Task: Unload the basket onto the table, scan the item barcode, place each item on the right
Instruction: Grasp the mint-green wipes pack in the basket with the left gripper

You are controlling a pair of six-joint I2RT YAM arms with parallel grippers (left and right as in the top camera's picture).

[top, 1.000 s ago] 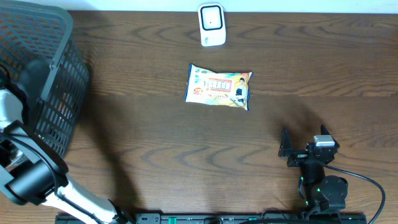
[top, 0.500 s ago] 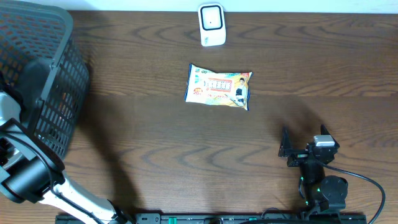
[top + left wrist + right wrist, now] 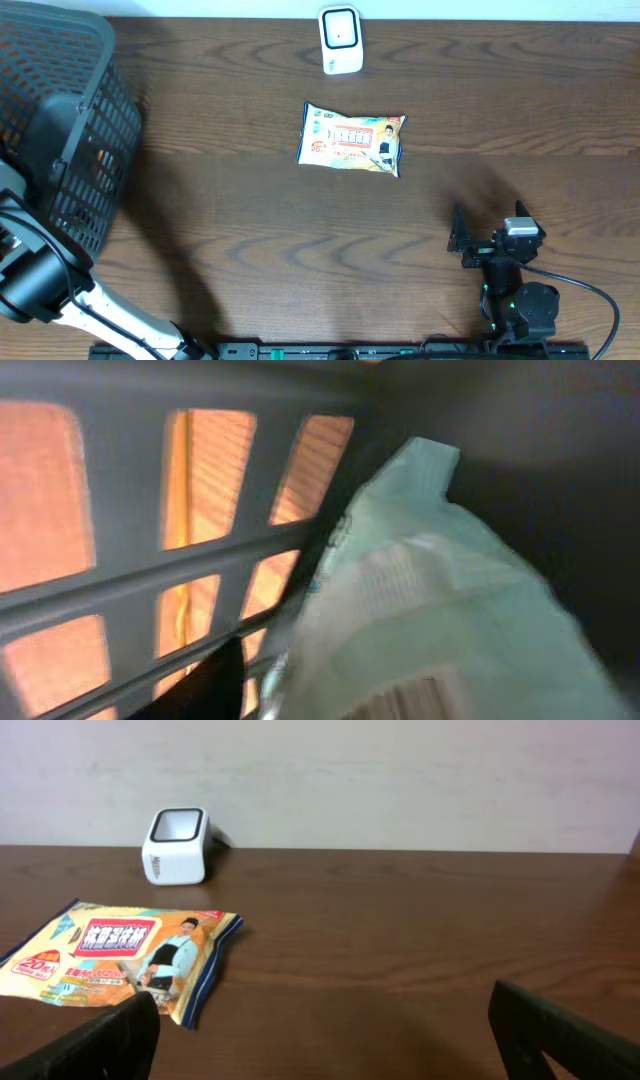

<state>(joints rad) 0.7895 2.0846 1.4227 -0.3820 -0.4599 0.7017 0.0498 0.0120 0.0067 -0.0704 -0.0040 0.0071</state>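
Note:
A pale green packet (image 3: 440, 590) fills the left wrist view, lying against the grey lattice wall of the basket (image 3: 120, 590). Only one dark finger (image 3: 205, 685) of my left gripper shows, right beside the packet, so its hold is unclear. In the overhead view the left arm (image 3: 40, 280) reaches in by the basket (image 3: 60, 130) and its gripper is hidden. A colourful snack packet (image 3: 352, 140) (image 3: 125, 960) lies flat mid-table. The white scanner (image 3: 340, 40) (image 3: 177, 846) stands at the far edge. My right gripper (image 3: 488, 238) (image 3: 325, 1040) rests open near the front, with nothing between its fingers.
The dark mesh basket takes up the table's left end. A black cable (image 3: 590, 295) loops from the right arm's base at the front right. A pale wall (image 3: 400, 780) runs behind the scanner.
The left arm has shifted further toward the left edge by the basket. The right arm, the snack packet and the scanner have not moved.

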